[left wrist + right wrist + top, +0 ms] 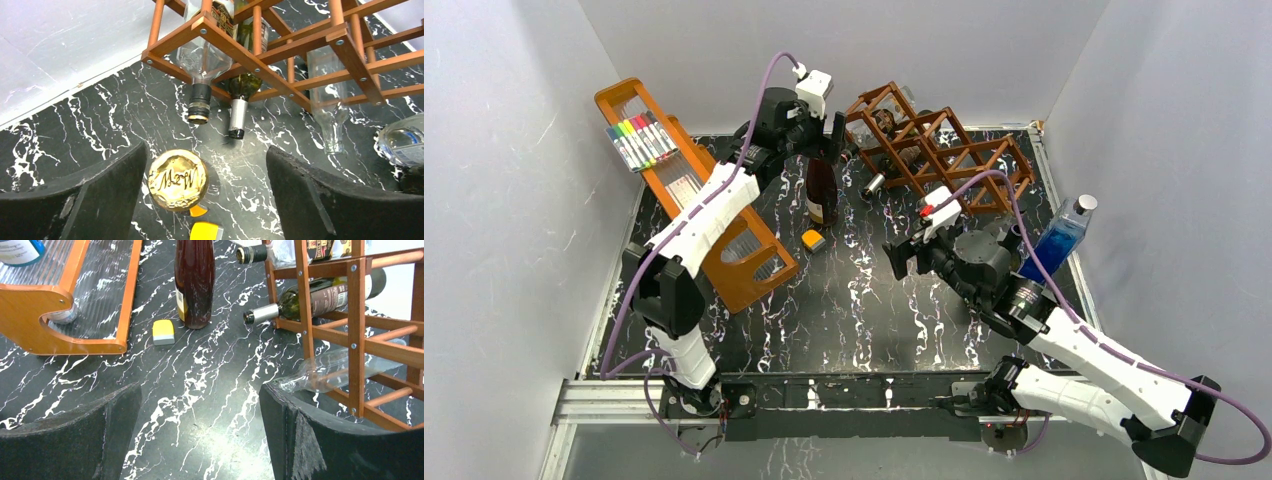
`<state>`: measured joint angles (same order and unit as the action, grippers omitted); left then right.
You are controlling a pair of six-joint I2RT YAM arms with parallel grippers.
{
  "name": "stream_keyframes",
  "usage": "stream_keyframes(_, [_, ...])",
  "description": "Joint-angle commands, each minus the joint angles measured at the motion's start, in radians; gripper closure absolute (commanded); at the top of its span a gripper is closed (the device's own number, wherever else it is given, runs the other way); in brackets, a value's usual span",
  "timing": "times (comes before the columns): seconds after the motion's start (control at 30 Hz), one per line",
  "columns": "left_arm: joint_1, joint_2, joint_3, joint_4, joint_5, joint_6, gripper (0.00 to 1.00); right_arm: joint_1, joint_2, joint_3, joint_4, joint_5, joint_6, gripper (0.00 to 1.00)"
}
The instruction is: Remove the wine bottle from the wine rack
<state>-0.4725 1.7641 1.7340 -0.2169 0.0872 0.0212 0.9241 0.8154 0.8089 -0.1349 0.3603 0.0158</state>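
A dark wine bottle (821, 190) with a gold foil cap (178, 180) stands upright on the black marble table, in front of the reddish-brown wine rack (939, 150). My left gripper (823, 138) hovers over the bottle's top. It is open (206, 165), and the cap sits between the fingers near the left one, not clamped. The rack (280, 55) holds a clear bottle with a black cap (200, 100), a green bottle with silver foil (239, 107) and an empty clear bottle (330, 120). My right gripper (902, 258) is open and empty (200, 395) just in front of the rack (355, 330).
An orange tray (724, 240) with coloured markers (642, 140) leans along the left side. A small yellow block (813, 240) lies by the standing bottle's base. A blue-liquid bottle (1059, 240) stands at the right, behind my right arm. White walls enclose the table.
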Motion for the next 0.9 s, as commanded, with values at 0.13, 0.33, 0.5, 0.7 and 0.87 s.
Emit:
stream_keyframes(0.13, [0.003, -0.129, 0.083, -0.023, 0.139, -0.034, 0.02, 0.004, 0.022, 0.123, -0.035, 0.032, -0.076, 0.02])
stream_keyframes(0.33, [0.003, -0.267, 0.081, -0.039, 0.204, -0.067, 0.02, 0.004, 0.067, 0.159, -0.066, 0.133, -0.095, 0.02])
stream_keyframes(0.5, [0.003, -0.420, -0.015, -0.039, 0.239, -0.110, 0.02, 0.004, 0.170, 0.200, -0.036, 0.224, -0.102, 0.02])
stream_keyframes(0.7, [0.003, -0.590, -0.145, -0.067, 0.240, -0.123, 0.02, -0.053, 0.381, 0.385, -0.078, 0.265, 0.041, 0.02])
stream_keyframes(0.87, [0.003, -0.670, -0.190, -0.109, 0.247, -0.121, 0.02, -0.194, 0.544, 0.530, -0.139, 0.158, 0.265, 0.02])
